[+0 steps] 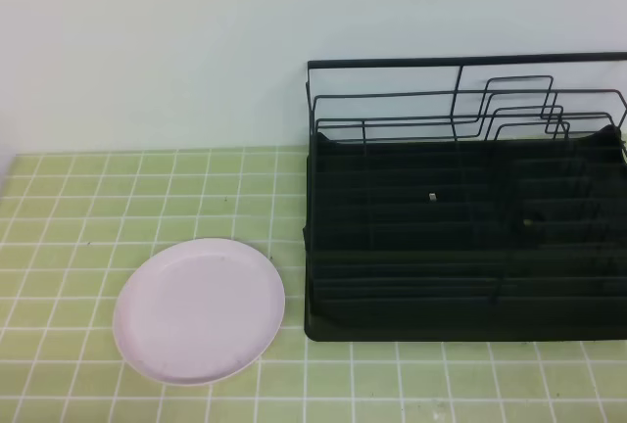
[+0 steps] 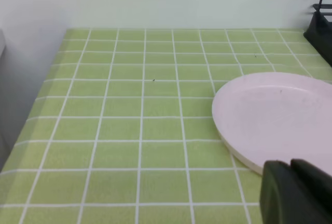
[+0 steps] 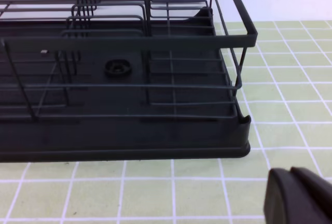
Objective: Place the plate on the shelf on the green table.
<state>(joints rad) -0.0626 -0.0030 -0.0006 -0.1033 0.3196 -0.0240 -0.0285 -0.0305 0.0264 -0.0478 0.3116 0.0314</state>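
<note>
Left tool (image 2: 298, 193) shown at the lower right corner of the left wrist view, jaws closed together and holding nothing, poised just short of the near rim of the plate (image 2: 280, 120) and apart from it. Right tool (image 3: 301, 195) shown at the lower right corner of the right wrist view, likewise closed and empty, above the desk near the front corner of the shelf (image 3: 155, 110). Neither tool appears in the exterior high view. The plate (image 1: 199, 310), pale pink and round, lies flat on the green desk (image 1: 98, 198) just beside the left front corner of the shelf (image 1: 460, 237), with a narrow strip of tile between them; the shelf's slatted base and its upright wire dividers, which stand toward the back of the shelf, hold nothing. The task is judged not yet begun. Likely faults from here: a closed tool brought against the low, smooth rim would push the plate along the tiles rather than grasp it, possibly against the shelf; a shallow pinch on the thin edge could slip during the lift; and a tilted plate carried toward the shelf could catch the top rail or the dividers.
</note>
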